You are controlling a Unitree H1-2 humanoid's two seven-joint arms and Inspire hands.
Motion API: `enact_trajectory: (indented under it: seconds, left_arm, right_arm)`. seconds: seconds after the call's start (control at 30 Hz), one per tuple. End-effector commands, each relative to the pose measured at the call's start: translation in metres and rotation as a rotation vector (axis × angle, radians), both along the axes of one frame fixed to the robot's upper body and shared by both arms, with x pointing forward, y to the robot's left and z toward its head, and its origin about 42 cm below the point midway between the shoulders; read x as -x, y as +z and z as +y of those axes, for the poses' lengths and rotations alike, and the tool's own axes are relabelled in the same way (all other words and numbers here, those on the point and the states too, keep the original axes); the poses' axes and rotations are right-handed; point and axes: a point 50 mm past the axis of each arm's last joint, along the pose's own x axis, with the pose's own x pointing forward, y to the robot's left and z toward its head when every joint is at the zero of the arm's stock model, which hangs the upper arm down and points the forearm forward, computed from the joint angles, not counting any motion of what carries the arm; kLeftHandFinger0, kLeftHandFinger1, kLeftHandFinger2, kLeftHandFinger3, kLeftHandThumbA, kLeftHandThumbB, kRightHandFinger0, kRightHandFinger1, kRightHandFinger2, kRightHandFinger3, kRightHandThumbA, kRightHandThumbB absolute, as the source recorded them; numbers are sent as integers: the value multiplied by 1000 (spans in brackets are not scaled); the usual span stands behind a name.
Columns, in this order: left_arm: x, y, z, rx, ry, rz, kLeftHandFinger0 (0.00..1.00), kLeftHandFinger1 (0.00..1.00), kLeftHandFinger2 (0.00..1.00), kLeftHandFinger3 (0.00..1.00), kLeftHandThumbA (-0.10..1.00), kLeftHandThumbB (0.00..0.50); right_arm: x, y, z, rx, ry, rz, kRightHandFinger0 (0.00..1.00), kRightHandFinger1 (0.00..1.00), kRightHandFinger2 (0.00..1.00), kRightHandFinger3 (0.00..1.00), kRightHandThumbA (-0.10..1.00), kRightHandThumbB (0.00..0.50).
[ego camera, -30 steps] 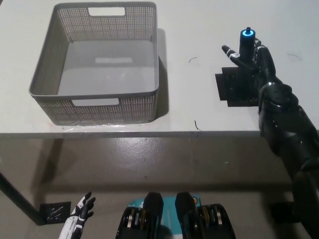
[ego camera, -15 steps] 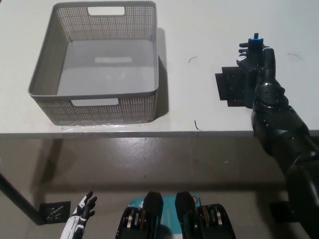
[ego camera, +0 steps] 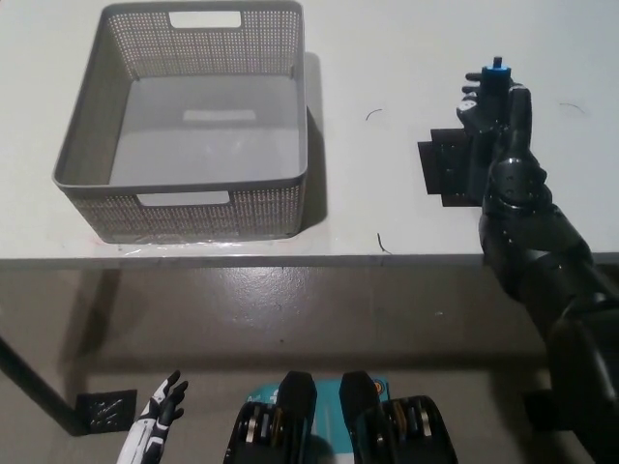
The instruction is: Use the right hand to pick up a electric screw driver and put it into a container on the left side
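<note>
My black right hand [ego camera: 495, 116] is over the right side of the white table [ego camera: 377, 58], shut on the electric screwdriver [ego camera: 495, 75]. Only the tool's dark body and blue tip show above my fingers; it is tilted, its top leaning away from me. Below the hand lies a black square mat [ego camera: 447, 172]. The grey perforated basket [ego camera: 184, 193] stands at the table's left, with nothing in it, well apart from the hand. My white left hand [ego camera: 160, 416] hangs low at the bottom left, below table level, fingers spread.
The table's front edge [ego camera: 290, 259] runs across the middle of the view, with grey floor below. A table leg [ego camera: 34, 391] slants at the lower left, beside a small black square on the floor [ego camera: 104, 411].
The right hand has closed around the screwdriver and tilted its top away from me; the forearm shifted slightly left. The basket and left hand have not moved.
</note>
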Motion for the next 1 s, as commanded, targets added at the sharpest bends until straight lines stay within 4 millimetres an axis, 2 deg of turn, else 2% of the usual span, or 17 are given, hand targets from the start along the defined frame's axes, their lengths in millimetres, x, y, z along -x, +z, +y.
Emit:
enact_trajectory:
  seconds: [0.0,0.2,0.23,0.27,0.3,0.33,0.37,0.57,0.67,0.8,0.87,0.97]
  left_arm:
    - [-3,7,3,-16,-3,-61,979,1000,1000,1000,1000,27]
    - [-1,5,1,-19,-9,-50,936,1000,1000,1000,1000,26]
    - [0,5,1,-19,-9,-49,934,1000,1000,1000,1000,25]
    - [0,5,1,-18,-9,-50,933,1000,1000,1000,1000,24]
    - [0,5,2,-18,-10,-51,925,1000,1000,1000,1000,28]
    - [1,4,2,-18,-9,-46,916,1000,1000,1000,1000,33]
    - [1,4,2,-16,-7,-38,913,1000,1000,1000,1000,41]
    - [5,0,1,-28,-23,-29,883,1000,1000,1000,1000,9]
    - [8,-2,1,-25,-28,-26,880,998,1000,1000,1000,0]
    - [14,-6,0,-23,-34,-26,834,955,992,1000,1000,0]
    - [15,-7,-2,-23,-33,-22,820,945,983,1000,1000,0]
    - [14,-6,-6,-23,-32,-20,805,919,940,1000,1000,0]
  right_arm:
    - [-18,99,28,-16,32,-302,0,165,596,613,-100,136]
    - [-11,135,57,41,70,-449,0,221,610,651,-100,136]
    - [-10,138,60,42,78,-453,17,295,662,679,-100,149]
    - [-8,142,64,43,86,-459,3,244,578,636,-100,148]
    - [-6,147,68,32,106,-481,0,138,487,579,-100,148]
    - [-3,153,74,18,138,-509,0,103,491,582,-100,131]
    - [0,156,79,20,148,-519,0,92,492,588,-100,135]
    - [22,180,127,4,212,-579,0,159,591,678,-100,136]
    - [32,188,149,1,248,-614,0,162,590,665,-100,126]
    - [49,203,192,-15,308,-614,0,164,594,662,-100,146]
    - [52,204,198,-22,321,-611,0,158,590,656,-100,144]
    - [65,213,226,-9,354,-619,0,158,598,675,-100,144]
